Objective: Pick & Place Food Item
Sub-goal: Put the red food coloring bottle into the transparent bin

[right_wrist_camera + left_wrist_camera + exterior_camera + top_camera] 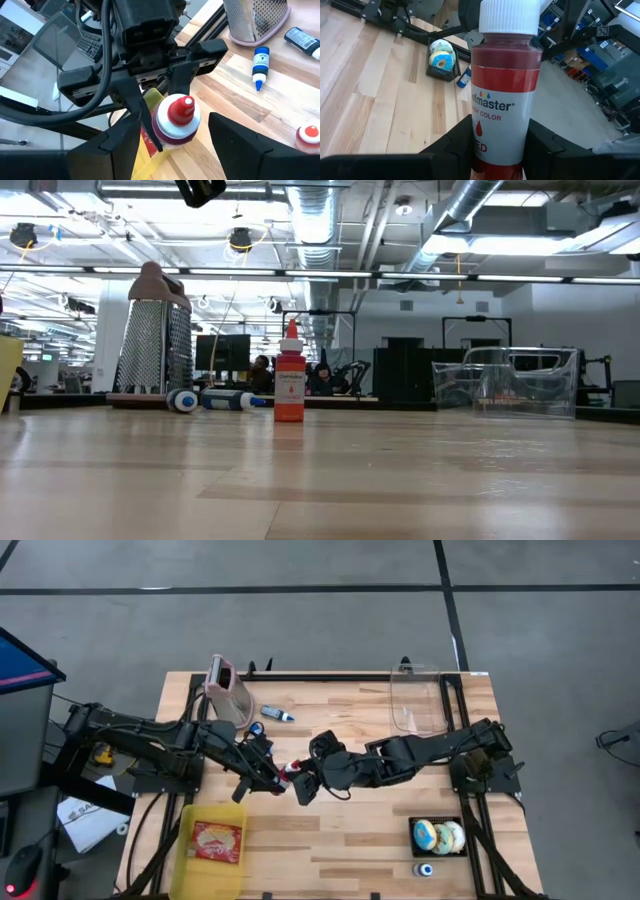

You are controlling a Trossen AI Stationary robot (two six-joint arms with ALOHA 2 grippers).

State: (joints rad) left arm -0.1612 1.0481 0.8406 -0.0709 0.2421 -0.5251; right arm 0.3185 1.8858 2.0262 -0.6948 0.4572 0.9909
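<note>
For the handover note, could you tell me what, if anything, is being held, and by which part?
The left gripper holds the red food colouring bottle tilted, its fingers on the lower body. The right gripper stands open around the cap, holding nothing.

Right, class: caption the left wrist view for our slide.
Left pincer grips a red food-colour bottle above the wooden table.

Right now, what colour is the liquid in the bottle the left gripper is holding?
Red, under a white cap; the bottle shows best in the left wrist view, between the left gripper's fingers.
</note>
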